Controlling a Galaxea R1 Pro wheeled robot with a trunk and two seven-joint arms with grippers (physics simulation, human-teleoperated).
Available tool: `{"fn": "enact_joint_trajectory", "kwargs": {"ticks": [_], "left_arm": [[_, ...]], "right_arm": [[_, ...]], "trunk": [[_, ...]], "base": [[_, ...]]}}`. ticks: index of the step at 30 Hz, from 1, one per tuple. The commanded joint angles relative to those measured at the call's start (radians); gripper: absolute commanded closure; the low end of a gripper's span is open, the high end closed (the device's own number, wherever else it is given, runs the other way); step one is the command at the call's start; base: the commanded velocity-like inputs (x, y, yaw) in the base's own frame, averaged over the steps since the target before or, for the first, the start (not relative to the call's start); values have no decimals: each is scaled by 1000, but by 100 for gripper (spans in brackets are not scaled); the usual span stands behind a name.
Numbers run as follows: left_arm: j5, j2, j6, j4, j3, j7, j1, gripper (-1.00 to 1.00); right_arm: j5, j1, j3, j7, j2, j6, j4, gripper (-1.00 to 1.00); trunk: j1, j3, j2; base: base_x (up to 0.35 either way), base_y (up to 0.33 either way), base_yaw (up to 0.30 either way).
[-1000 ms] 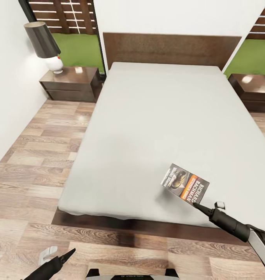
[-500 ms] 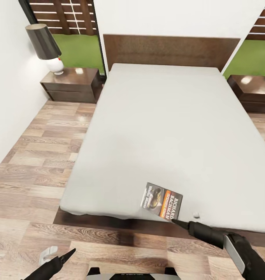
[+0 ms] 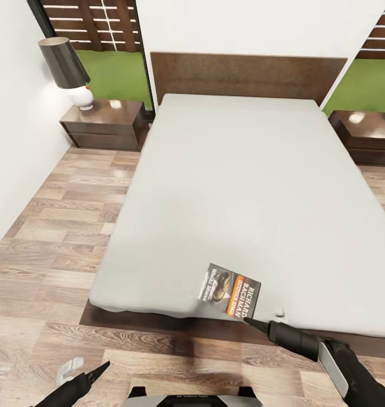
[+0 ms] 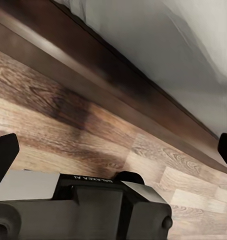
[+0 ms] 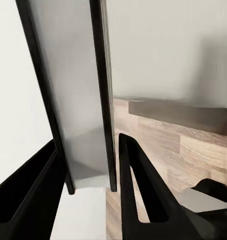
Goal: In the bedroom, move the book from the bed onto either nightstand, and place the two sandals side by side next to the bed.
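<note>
**Book drawn to the middle of the bed's foot edge, pinched in the right claw**

Compared with a second ago, the small dark paperback book (image 3: 229,290) with its oval picture and orange band sits much nearer the foot edge of the large low bed with the plain light-grey mattress (image 3: 232,186) and lower in the head view; over the last half second it has shifted only slightly. The right arm has pulled back toward the robot with it. The whole picture has also slid a little, so the camera has moved somewhat.

The black right gripper (image 3: 252,322) meets the book's near corner at the mattress edge, over the dark brown frame. In the right wrist view the two black fingers (image 5: 143,195) stand a narrow gap apart with the thin book (image 5: 83,100) held edge-on between them, so the claw is pinching the book, which tilts up off the mattress.

The black left gripper (image 3: 93,373) hangs low over the grey-brown wood-plank floor (image 3: 51,243) near the foot of the bed; its fingertips sit at opposite edges of the left wrist view, spread wide and holding nothing.

A low dark brown glossy nightstand (image 3: 104,121) stands left of the headboard, bearing a white lamp with a dark shade (image 3: 65,65); a second like nightstand (image 3: 364,133) stands on the right.
</note>
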Motion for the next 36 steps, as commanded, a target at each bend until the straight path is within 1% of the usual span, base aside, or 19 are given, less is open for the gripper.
{"fn": "enact_joint_trajectory", "kwargs": {"ticks": [1,5,7,8,12,19,21,23,26,29,31,33,36], "left_arm": [[7,0,10,1,0,-4,0,-100],[7,0,10,0,-1,-4,0,-100],[7,0,10,1,-2,-3,0,-100],[7,0,10,1,-3,-2,0,-100],[8,0,10,1,-2,-2,0,-100],[8,0,10,1,-2,-1,0,-100],[9,0,10,1,-1,-1,0,-100],[9,0,10,2,-1,-1,0,-100],[8,0,10,2,-2,-1,0,-100],[8,0,9,2,-2,0,0,-100],[8,0,9,2,-2,1,0,-100],[8,0,9,2,-2,1,0,-100],[7,0,9,2,-2,0,0,-100]], "right_arm": [[-5,0,-2,0,-10,11,0,100],[-5,0,-5,1,-21,14,0,100],[-5,0,-3,1,-37,14,0,100],[-5,0,-3,1,-39,14,0,100],[-6,0,1,0,-49,14,0,100],[-2,0,2,-2,-49,4,5,100],[-2,0,2,-3,-49,1,33,100],[-1,0,2,-3,-49,-11,108,100],[-1,0,2,-2,-49,-68,202,100],[-1,0,2,-3,-48,-138,241,100],[0,0,3,-3,-44,-214,307,100],[1,0,3,-3,-43,-242,336,100],[1,0,4,-2,-43,-256,352,100]], "trunk": [[-4,3,7],[-19,15,35],[-27,21,49],[-31,25,56],[-31,25,56],[-31,25,56],[-31,25,56],[-31,25,56],[-31,25,56],[-31,28,56],[-31,31,56],[-31,35,56],[-31,39,56]], "base": [[0,0,0],[0,0,0],[0,0,0],[0,0,0],[0,0,0],[0,0,0],[0,0,0],[0,0,0],[0,0,0],[0,0,0],[0,0,0],[0,0,0],[0,0,0]]}}
